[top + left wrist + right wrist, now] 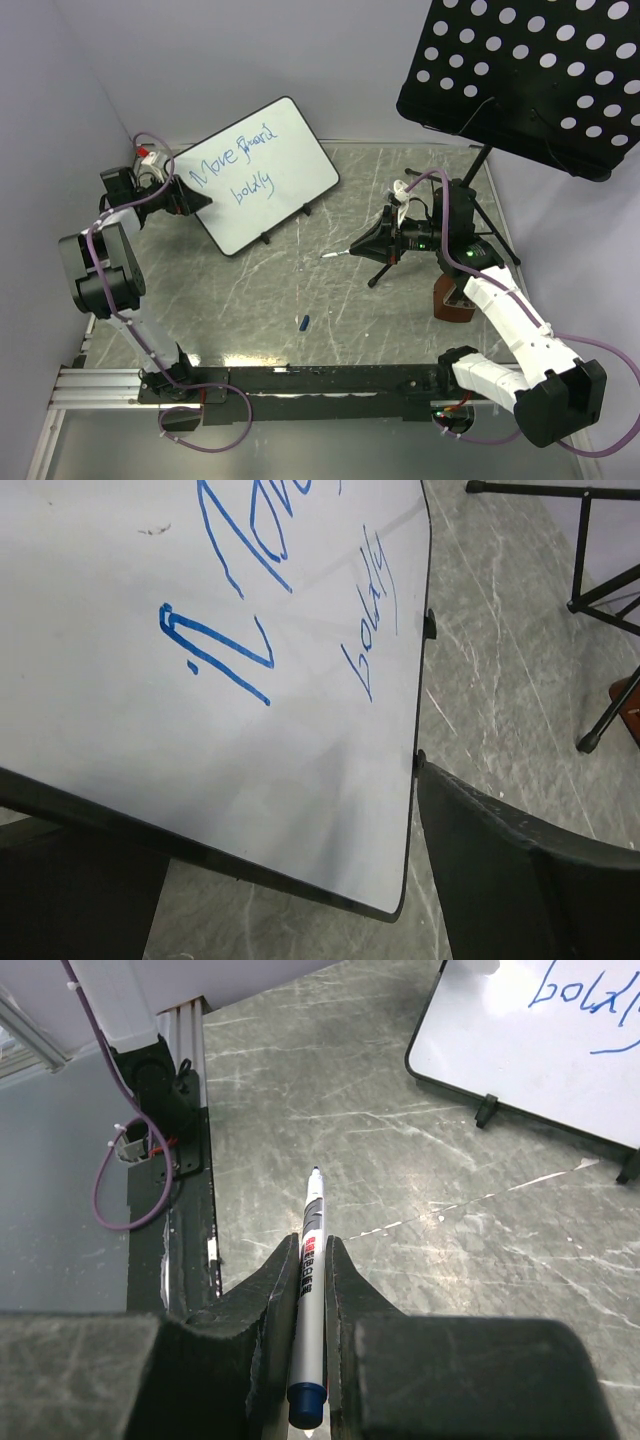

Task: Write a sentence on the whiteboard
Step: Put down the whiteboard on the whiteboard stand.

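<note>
The right gripper [312,1252] is clamped on one marker [309,1300], whose red label is too small to read. The left gripper [195,198] has its jaws apart around a corner of the single whiteboard [293,195], which stands tilted on two black feet at the counter's [290,285] far left. The sentence [240,165] runs in two blue lines, "Move forward" over "boldly". One blue cap [303,322] lies on the counter, apart from everything else.
</note>
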{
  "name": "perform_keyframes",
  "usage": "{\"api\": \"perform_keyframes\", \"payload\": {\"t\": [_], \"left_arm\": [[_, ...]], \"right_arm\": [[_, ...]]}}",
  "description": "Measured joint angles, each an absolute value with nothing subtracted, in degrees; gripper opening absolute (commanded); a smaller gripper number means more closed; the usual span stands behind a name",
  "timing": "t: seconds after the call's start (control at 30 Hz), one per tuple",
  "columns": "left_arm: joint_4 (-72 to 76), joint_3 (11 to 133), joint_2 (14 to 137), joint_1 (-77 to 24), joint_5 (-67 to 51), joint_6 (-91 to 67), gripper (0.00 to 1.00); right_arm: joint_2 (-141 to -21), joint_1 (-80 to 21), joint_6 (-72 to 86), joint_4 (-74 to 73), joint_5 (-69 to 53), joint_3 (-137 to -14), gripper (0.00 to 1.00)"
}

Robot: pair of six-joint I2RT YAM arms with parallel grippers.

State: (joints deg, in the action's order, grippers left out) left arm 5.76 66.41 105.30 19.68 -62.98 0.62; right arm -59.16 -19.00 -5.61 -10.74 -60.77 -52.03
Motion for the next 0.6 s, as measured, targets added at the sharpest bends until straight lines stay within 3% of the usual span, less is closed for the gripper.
{"api": "perform_keyframes", "payload": {"t": [0.6], "left_arm": [[10.72, 53.67, 93.1, 24.99, -52.75, -7.66, 0.97]], "right_arm": [[-57.98, -19.0, -5.5, -10.72, -61.14, -52.03, 0.0]]}}
